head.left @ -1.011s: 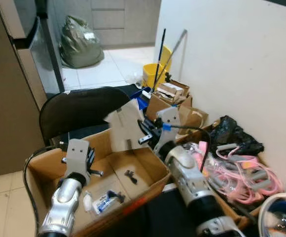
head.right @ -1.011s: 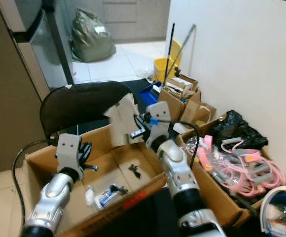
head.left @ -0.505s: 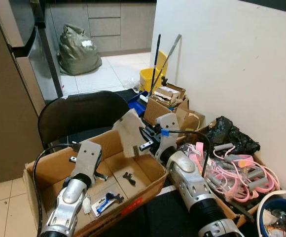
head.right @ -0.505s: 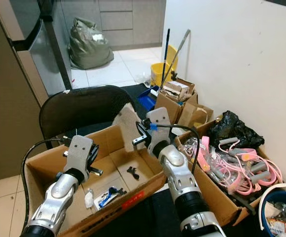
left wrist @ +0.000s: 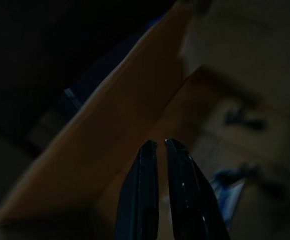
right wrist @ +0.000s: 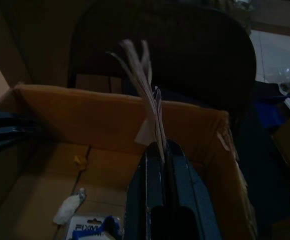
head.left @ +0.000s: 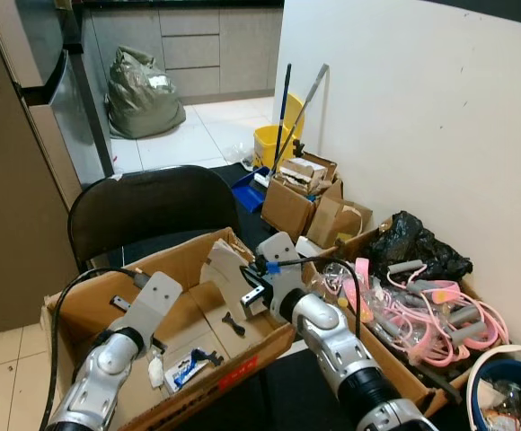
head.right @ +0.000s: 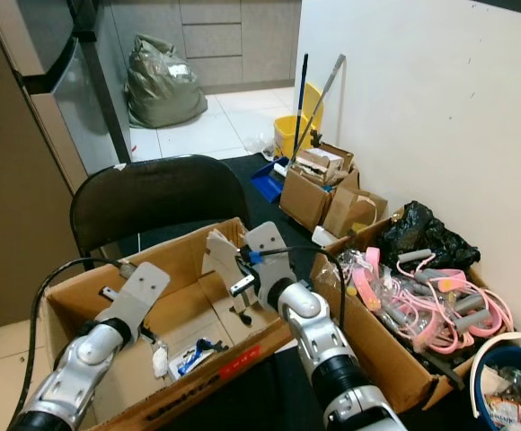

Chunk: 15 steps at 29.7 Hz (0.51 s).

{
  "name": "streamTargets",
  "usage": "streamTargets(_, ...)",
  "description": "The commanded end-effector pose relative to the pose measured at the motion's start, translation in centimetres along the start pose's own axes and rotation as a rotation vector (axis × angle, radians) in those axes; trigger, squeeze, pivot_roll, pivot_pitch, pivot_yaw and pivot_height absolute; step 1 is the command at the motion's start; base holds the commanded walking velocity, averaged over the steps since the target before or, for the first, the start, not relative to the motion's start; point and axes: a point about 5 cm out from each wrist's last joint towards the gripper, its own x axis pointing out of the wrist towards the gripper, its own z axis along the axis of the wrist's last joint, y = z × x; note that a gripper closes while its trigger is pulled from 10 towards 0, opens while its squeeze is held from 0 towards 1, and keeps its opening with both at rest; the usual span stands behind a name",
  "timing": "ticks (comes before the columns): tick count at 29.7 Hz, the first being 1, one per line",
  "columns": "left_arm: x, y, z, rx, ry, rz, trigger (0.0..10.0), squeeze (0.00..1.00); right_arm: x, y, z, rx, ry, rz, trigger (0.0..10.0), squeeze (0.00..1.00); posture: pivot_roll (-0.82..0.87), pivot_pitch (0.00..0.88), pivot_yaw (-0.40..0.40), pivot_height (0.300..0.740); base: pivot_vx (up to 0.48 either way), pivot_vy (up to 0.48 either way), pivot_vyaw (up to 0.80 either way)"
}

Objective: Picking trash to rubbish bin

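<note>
An open cardboard box (head.left: 88,303) stands in front of me on the floor. My right gripper (right wrist: 159,146) is shut on a flat scrap of pale cardboard (head.left: 224,268), held upright just inside the box near its far right corner. My left gripper (left wrist: 157,145) is shut on nothing and points down into the box by its left wall; its wrist (head.left: 153,303) sits over the box's left part. On the box floor lie a white crumpled tissue (head.left: 157,370), a blue-and-white packet (head.left: 189,366) and a small black piece (head.left: 234,323).
A black chair (head.left: 144,208) stands right behind the box. To the right, against the white wall, are a box of pink cables (head.left: 436,314), a black bag (head.left: 415,251), small cartons (head.left: 301,193) and a yellow mop bucket (head.left: 273,140). A green sack (head.left: 140,85) lies far back.
My right gripper has come down and toward the box, lowering the cardboard scrap from above the rim to inside it. My left arm has dropped and tipped forward into the box.
</note>
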Motion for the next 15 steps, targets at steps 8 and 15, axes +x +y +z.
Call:
streamTargets(8,-0.3,-3.7,2.0,-0.050,-0.075,-0.235,10.0,0.00,0.9,2.4,-0.2,-0.017,-0.003,0.091,10.0,0.00,0.05,0.067,-0.031,0.740,0.000,0.000,0.00)
streamTargets(15,-0.5,-4.2,2.4,-0.050,-0.093,-0.262,10.0,0.00,0.8,2.9,-0.4,-0.002,-0.003,0.110,10.0,0.01,0.05,0.067,-0.028,0.740,0.000,0.000,0.00)
